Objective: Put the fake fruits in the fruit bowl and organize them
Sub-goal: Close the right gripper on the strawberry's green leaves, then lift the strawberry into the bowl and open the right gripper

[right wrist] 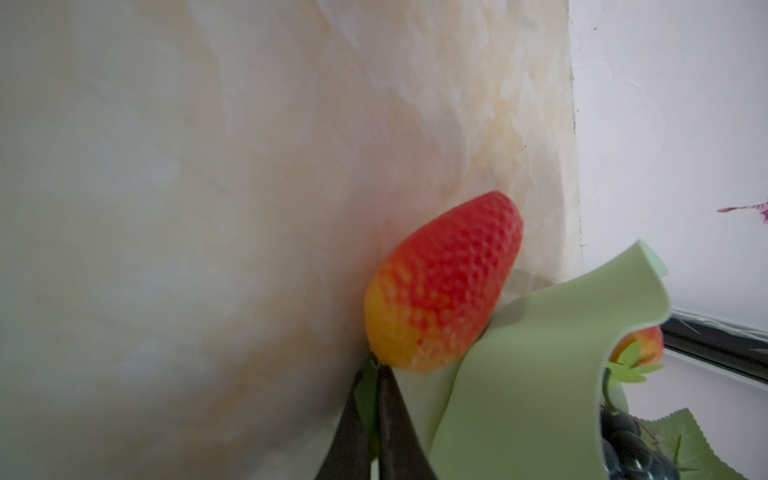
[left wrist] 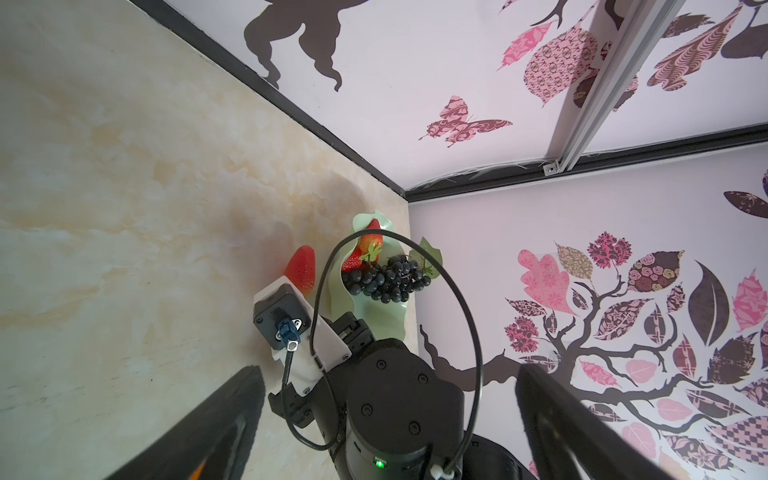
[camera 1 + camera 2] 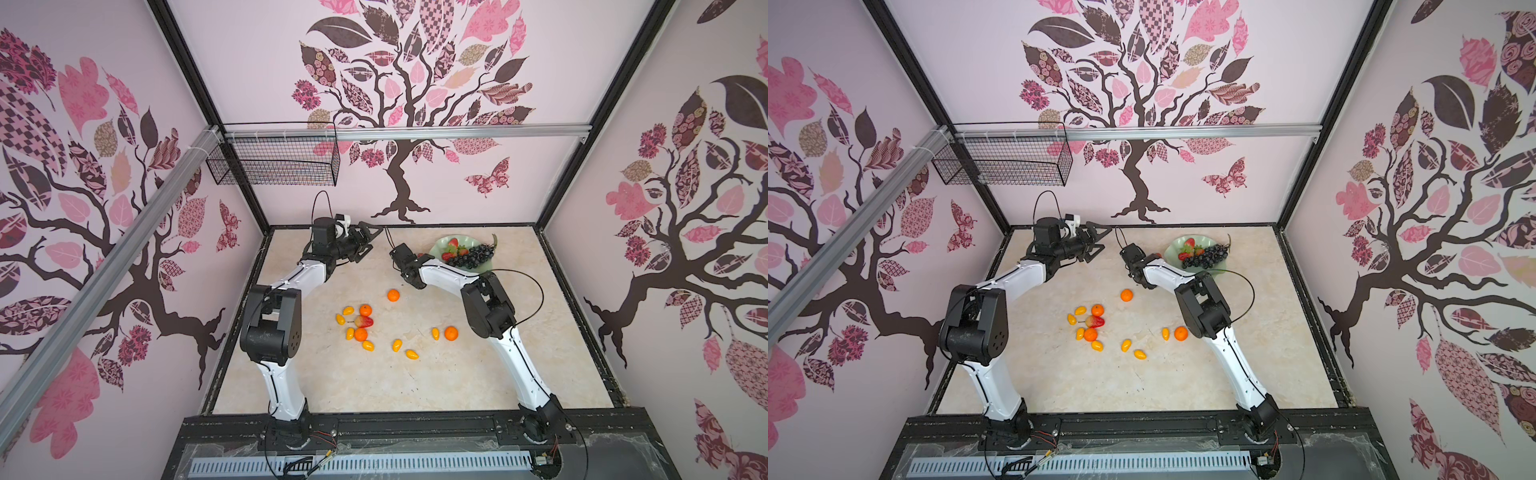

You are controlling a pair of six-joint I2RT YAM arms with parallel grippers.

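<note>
The right gripper [image 1: 374,372] is closed, its two dark fingers pinched on the green top of a strawberry [image 1: 444,286] — a sliver of green shows between them in the right wrist view. The strawberry points away from the gripper at a slant, with its pale stem end at the fingertips and its red tip farthest out, so its long axis slants off the line of the fingers. It sits just outside the fruit bowl [image 1: 540,357], its flank close against the outside of the wavy rim. I cannot tell whether it rests on the tabletop [image 1: 208,208] or hangs barely above it.

The next move turns on one relation: the bowl lies to the side of the fruit, not ahead of it. In a top view the bowl [image 3: 439,246] is to the right of the right arm's wrist and a little farther back, with the grape bunch [image 3: 473,255] and other strawberries [image 3: 454,242] already inside. The fruit probably needs lifting above the rim and then carrying sideways to the robot's right — a push along its axis would only slide it past the rim.

The left gripper [image 3: 375,240] hangs open and empty, well apart from the bowl, so the right arm is the nearer. Tangerines [image 3: 393,295] and kumquats [image 3: 397,345] lie loose on the tabletop, nearer the robot's base.
</note>
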